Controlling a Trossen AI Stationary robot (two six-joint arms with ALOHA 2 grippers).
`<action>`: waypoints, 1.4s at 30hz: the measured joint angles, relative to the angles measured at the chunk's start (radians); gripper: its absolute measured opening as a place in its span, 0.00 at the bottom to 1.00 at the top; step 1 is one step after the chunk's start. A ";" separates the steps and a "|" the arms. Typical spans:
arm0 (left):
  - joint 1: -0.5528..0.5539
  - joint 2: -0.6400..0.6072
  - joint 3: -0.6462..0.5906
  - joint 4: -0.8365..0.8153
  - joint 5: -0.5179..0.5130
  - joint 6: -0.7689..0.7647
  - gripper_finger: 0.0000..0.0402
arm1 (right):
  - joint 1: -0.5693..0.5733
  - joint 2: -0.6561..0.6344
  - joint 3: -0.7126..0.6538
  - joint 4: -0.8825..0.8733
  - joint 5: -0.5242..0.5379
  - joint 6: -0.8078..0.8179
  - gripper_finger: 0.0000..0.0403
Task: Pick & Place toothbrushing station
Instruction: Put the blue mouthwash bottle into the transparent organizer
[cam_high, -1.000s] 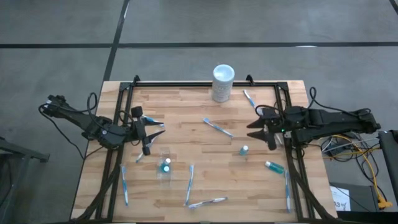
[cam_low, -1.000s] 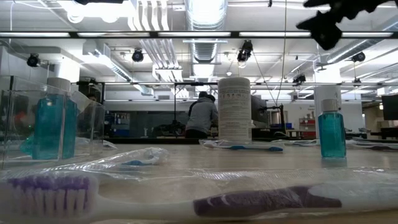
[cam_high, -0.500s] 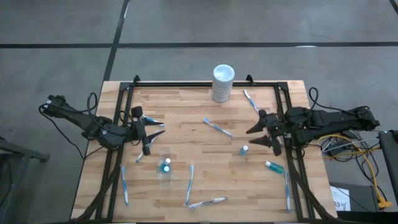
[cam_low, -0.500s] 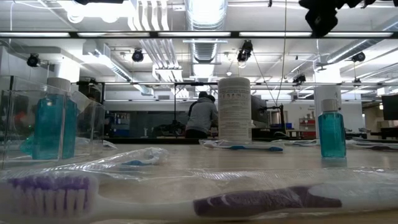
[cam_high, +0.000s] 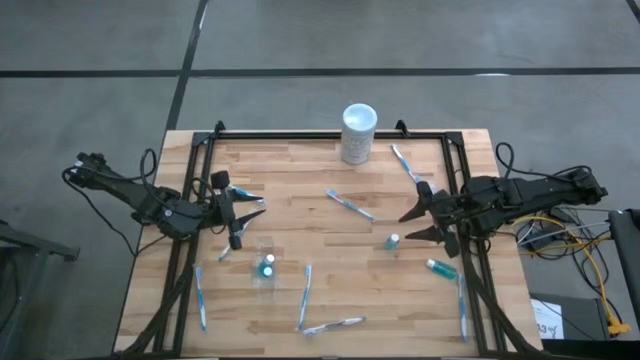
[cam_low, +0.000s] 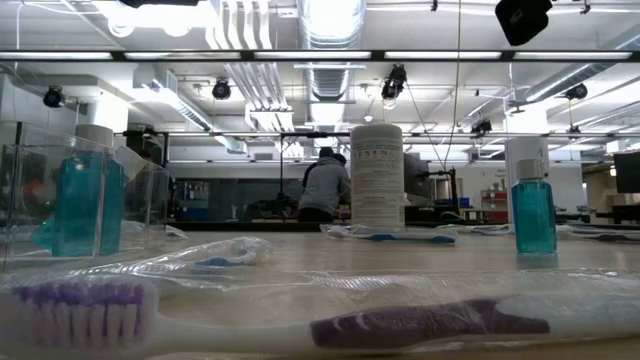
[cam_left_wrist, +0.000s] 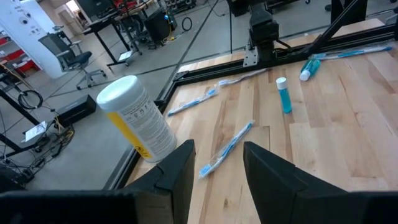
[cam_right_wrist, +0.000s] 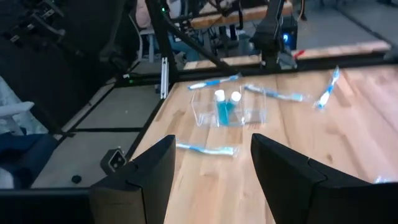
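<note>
Right gripper has shifted a little toward the bench's front edge since a second ago, and now it hangs with its fingers spread wide just beside an upright teal tube, not touching it. Left gripper hasn't budged near the left edge; its fingers stand apart with nothing between them.

Toward the front-left part of the bench sits the clear cup, already holding two teal tubes. Toothbrushes lie scattered: one mid-bench, one by the right rail, a few more along the front edge. Another tube lies flat near the right edge, and the white cylinder stands at the back edge.

Now the danger, as I read it: that upright tube is narrow and stands on its base, so a finger arriving off-centre could knock it over and send it rolling. A grip taken too high, on the cap, could let it slip. The flat tube close by could get nudged by the arm swinging through.
</note>
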 joint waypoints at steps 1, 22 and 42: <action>0.000 0.000 0.000 0.000 0.000 0.000 0.35 | 0.000 0.000 0.000 0.005 0.000 -0.014 0.51; 0.000 0.000 0.000 -0.001 0.000 0.000 0.35 | 0.005 0.039 -0.121 0.015 0.101 -0.029 0.51; 0.000 0.000 0.000 -0.001 0.000 0.000 0.35 | 0.005 0.005 -0.391 0.076 0.095 0.160 0.51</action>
